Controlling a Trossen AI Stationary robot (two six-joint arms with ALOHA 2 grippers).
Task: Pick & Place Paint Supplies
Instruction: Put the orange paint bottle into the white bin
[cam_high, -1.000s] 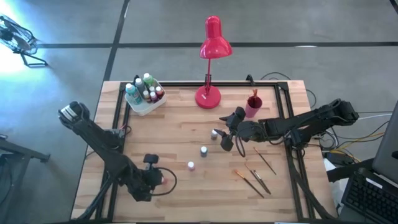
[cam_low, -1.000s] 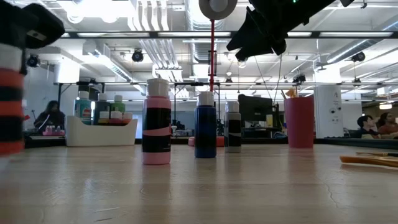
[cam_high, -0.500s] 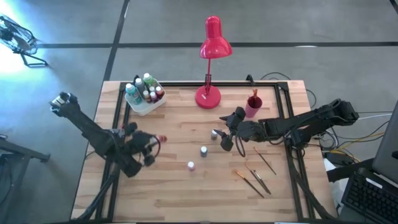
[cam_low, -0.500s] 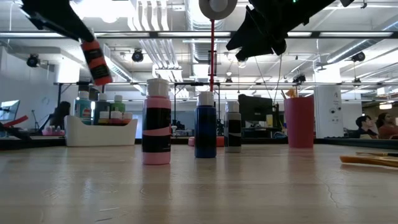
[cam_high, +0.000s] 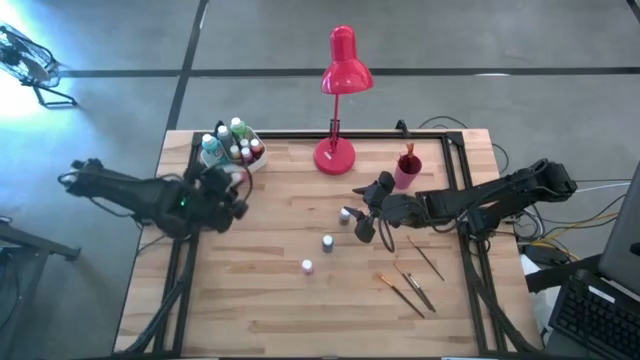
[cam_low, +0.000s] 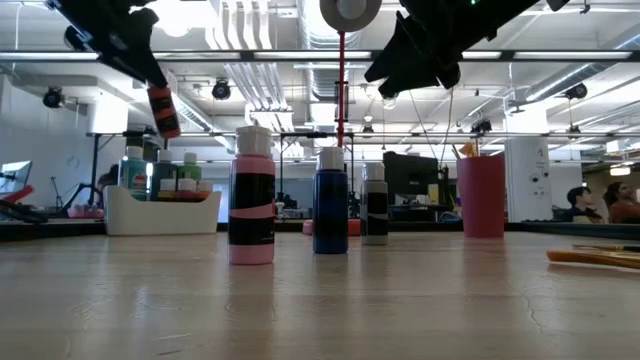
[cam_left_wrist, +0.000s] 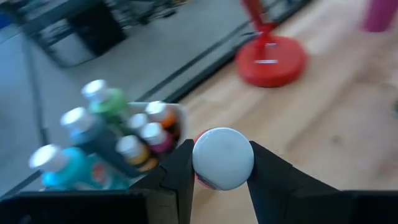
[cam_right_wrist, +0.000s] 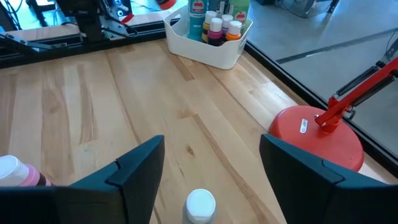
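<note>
My left gripper is shut on a red-orange paint bottle with a white cap, in the air just near the white bin of bottles at the table's far left. My right gripper hovers open above the table's middle, over a white-capped bottle. Three bottles stand upright on their bases: pink, blue and grey. Several thin brushes lie flat on the table's right near part. A pink cup holds more brushes. My left gripper pinches the red-orange bottle between its two fingers at the top end, on the white cap. The bottle is lifted clear of the table and hangs tilted below the gripper.
A red desk lamp stands at the far edge, its base between the bin and the cup. Black frame rails run along the table's left and right sides. Bare wood lies at the near left. People sit in the room beyond.
My left gripper has risen from the table's near left, carrying the red-orange bottle clear of the wood, and moved toward the far edge until it is beside the white bin. The bottle has tipped from upright to tilted.
</note>
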